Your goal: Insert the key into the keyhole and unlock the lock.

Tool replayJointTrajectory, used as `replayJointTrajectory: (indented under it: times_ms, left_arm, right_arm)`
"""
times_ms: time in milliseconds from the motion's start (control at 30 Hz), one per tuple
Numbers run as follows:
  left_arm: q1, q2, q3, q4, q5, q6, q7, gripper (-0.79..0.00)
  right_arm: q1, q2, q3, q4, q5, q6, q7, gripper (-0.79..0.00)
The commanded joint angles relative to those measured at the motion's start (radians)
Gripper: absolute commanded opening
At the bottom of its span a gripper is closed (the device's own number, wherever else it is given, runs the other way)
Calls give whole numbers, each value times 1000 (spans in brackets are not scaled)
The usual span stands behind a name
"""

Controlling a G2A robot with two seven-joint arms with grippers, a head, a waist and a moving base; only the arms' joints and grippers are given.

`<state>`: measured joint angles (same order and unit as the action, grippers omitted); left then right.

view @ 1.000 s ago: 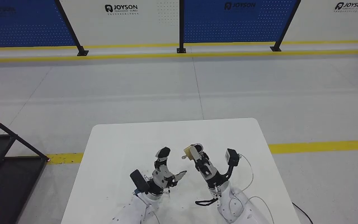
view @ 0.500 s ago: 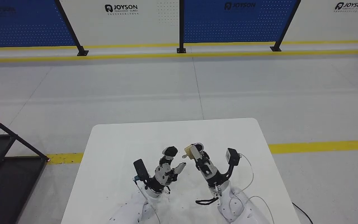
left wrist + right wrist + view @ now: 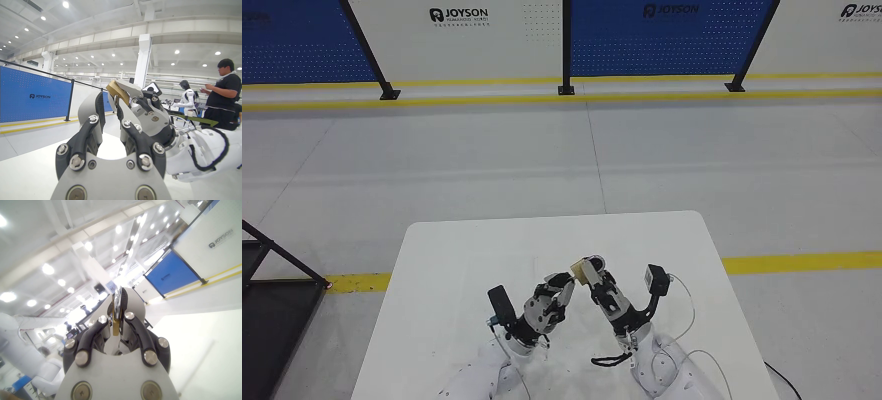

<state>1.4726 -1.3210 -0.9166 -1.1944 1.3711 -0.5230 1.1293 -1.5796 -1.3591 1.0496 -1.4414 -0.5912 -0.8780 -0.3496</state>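
**Q:** State the item count.
**A:** Two grippers, one lock, one table. Each gripper has two fingers.

**Q:** Where is the lock?
**A:** The lock (image 3: 117, 92) is clamped at the fingertips of the right gripper (image 3: 118, 301), clear of the table (image 3: 462, 270). It sits just beyond the fingertips of the left gripper (image 3: 109, 107).

**Q:** What is the condition of the left gripper?
**A:** Partly open. Its two fingers stand apart with a narrow gap, and a small silver piece lies between their tips.

**Q:** Where is the key?
**A:** One small silver piece (image 3: 116, 99) projects from the lock's body, beside the tip of one left finger. Whether it is the key or the shackle cannot be determined.

**Q:** What are the materials and shapes?
**A:** The lock body is brass-coloured metal, smooth and blocky with rounded corners. The finger shells are pale grey, smooth and curved. The pads (image 3: 100, 111) are black and ribbed. The linkage bars (image 3: 85, 130) are black and curved, fastened with round silver screws (image 3: 94, 118). The table is white and flat with rounded corners.
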Motion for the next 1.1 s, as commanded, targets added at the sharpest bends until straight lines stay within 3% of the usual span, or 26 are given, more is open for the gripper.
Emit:
replayJointTrajectory:
  times_ms: [0, 67, 100, 133, 500, 1067]
  left_arm:
    - [-1, 0, 2, 1, -1, 1, 0, -594]
    - [-3, 0, 3, 2, 6, 8, 3, -646]
    - [-3, 0, 4, 2, 7, 9, 4, -751]
    - [-4, 0, 4, 3, 10, 12, 4, -785]
    - [-5, -1, 13, 10, 41, 74, 25, -785]
    - [-19, -3, 14, 41, 142, 272, 114, -785]
  right_arm:
    - [-1, 0, 0, 0, -1, 0, 1, -785]
    - [-1, 0, 1, 0, -1, -1, 2, -785]
    - [-1, 0, 1, 0, -1, -1, 3, -785]
    - [-2, -1, 1, 0, -1, -1, 4, -785]
    - [-5, -2, 1, -3, -10, 6, 11, -785]
    - [-19, 1, 3, -17, -12, 28, 50, -785]
